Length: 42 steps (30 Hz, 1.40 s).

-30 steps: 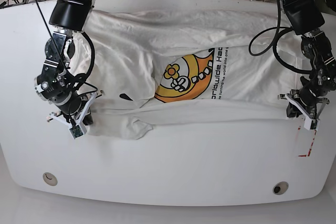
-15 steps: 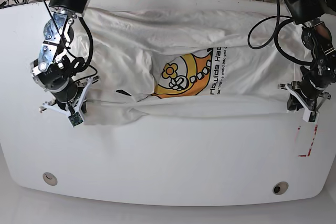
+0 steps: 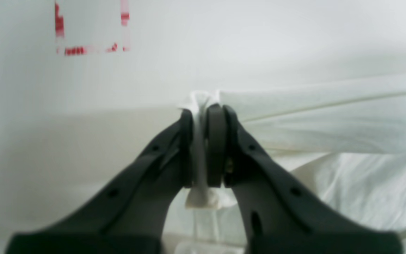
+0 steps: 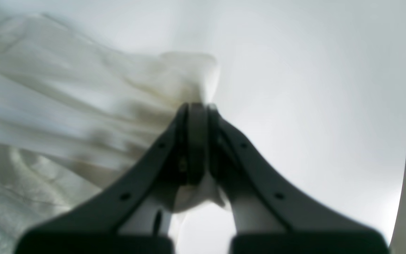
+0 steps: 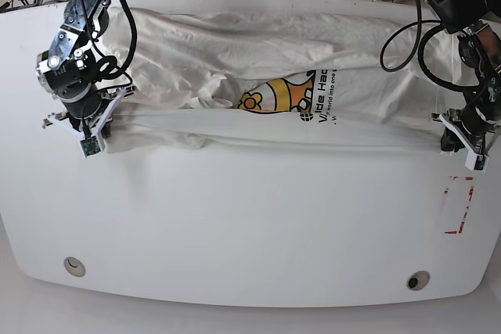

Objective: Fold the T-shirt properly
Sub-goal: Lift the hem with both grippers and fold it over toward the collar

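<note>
My left gripper [image 3: 204, 109] is clenched on a bunched corner of the large white wrinkled cotton T-shirt [image 5: 274, 68], and my right gripper [image 4: 196, 106] is pinched tight on the opposite corner of the same near edge. I judge I am mid-fold, with that edge stretched taut between my 2 arms over the white oval table [image 5: 250, 224]. Next I should carry both corners evenly toward the far hem and lay them down together. The yellow-orange graphic [image 5: 278, 95] shows only partly; the blurred wrist views probably hide how many layers I hold.
</note>
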Tool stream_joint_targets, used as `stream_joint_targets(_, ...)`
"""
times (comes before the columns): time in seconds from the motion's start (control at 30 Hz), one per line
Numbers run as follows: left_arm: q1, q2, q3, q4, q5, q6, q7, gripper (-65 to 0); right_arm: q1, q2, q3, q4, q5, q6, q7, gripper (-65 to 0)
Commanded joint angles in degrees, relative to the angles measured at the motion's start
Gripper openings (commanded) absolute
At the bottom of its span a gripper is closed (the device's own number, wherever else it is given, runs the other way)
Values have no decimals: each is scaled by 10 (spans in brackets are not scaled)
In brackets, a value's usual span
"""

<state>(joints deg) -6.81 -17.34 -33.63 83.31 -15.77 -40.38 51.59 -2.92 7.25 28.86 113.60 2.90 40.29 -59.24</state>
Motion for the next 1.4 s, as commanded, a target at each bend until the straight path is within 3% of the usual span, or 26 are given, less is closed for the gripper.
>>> stream_joint_targets(0.0,-11,-14,-7,12,-1,4,-2,-608,-4,0,12,16,-8,-3,-8,-650)
stream_joint_targets(0.33,19,-31,-9,33,1,4,34,-608,-48,-28,50,24,-8,-3,-33,-650)
stream_joint_targets(0.77,103,-35,-9,112,1,4,77,-604,-111,-32,55,24,-8,-3,-33,-644)
stream_joint_targets(1.37,193,-37,-9,148,3,4,80,-603,-166,-49,53,21,-8,-3,-32,-642)
